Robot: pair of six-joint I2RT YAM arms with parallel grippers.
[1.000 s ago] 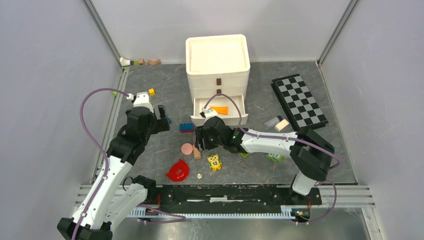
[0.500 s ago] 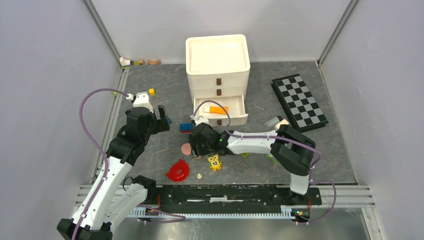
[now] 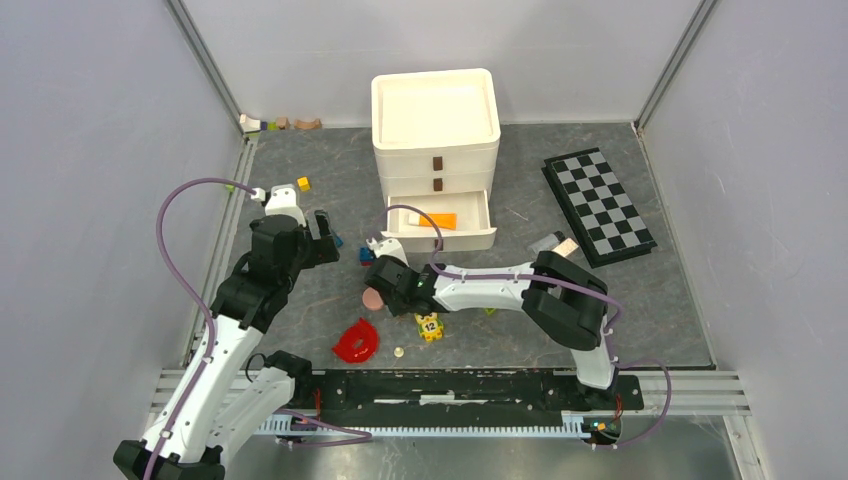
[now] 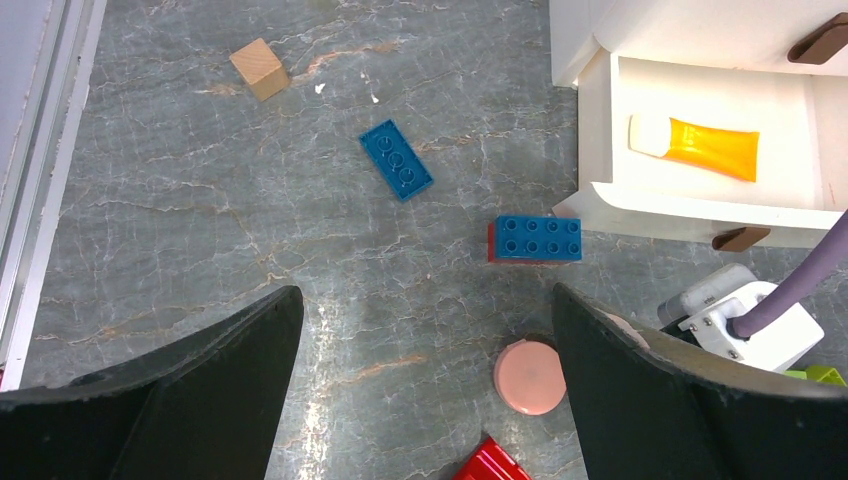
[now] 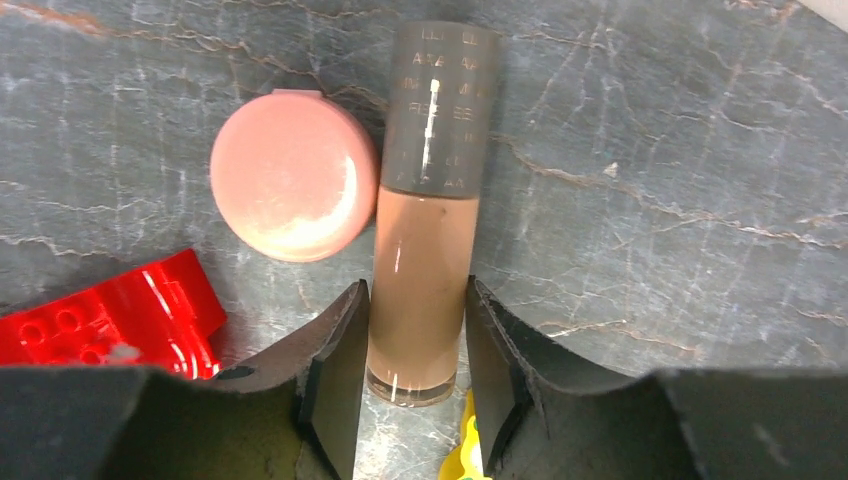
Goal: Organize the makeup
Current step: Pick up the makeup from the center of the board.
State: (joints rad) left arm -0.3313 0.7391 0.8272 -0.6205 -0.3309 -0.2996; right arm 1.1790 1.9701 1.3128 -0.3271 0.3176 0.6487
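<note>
The beige stick (image 5: 422, 270) with a grey cap lies flat on the table. My right gripper (image 5: 415, 330) is low over it, its jaws pressed on both sides of the stick's lower end; in the top view it (image 3: 388, 292) is left of centre. The round pink disc (image 5: 293, 175) lies touching the stick's left side and shows in the top view (image 3: 372, 297) and the left wrist view (image 4: 529, 377). The orange tube (image 3: 432, 220) with its white cap lies in the open bottom drawer (image 4: 700, 205). My left gripper (image 4: 425, 380) hangs open and empty above the table, left of the disc.
A white drawer unit (image 3: 436, 110) stands at the back. A red half-ring (image 3: 356, 342) and a yellow owl block (image 3: 429, 326) lie near my right gripper. Blue bricks (image 4: 397, 160) (image 4: 537, 239) lie left of the drawer. A checkerboard (image 3: 597, 203) and small packets (image 3: 555, 245) lie right.
My right arm has moved down to the beige stick, and its jaws now press the stick's sides. The left arm has not moved.
</note>
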